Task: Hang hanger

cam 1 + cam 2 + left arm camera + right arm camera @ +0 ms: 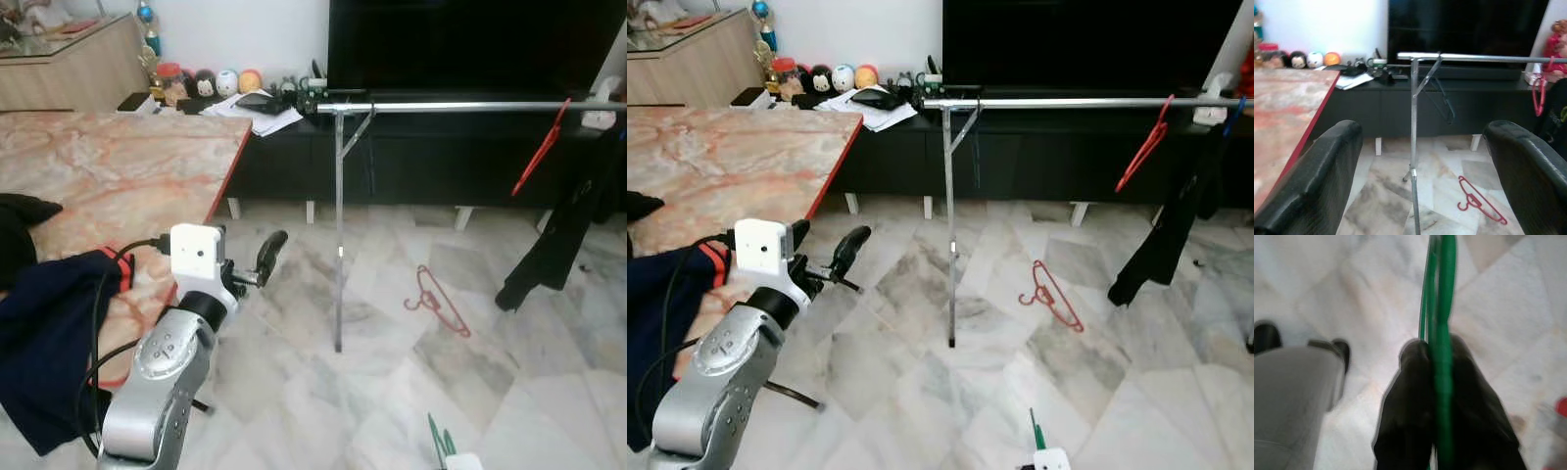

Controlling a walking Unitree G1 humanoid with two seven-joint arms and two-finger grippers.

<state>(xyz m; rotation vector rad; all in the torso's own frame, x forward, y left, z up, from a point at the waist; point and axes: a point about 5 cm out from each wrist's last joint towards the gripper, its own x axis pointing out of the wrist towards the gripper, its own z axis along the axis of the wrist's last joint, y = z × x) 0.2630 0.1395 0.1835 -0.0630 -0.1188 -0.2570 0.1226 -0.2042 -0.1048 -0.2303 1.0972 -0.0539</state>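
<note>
A green hanger [1442,333] is pinched between the black fingers of my right gripper [1437,352], which is shut on it low over the marble floor. The hanger's tip [438,439] pokes up at the bottom edge of the eye views. The silver clothes rail [460,106] runs ahead on a thin post [338,245]. One red hanger [541,147] hangs on it at the right. Another red hanger [438,302] lies on the floor beyond the post. My left gripper [1420,171] is raised, open and empty, pointing at the rail.
A marble-topped table [118,166] with a red edge stands at my left, with dark clothing [39,333] heaped on its near end. A black garment [549,250] hangs at the rail's right end. Behind the rail is a low black TV cabinet [421,162].
</note>
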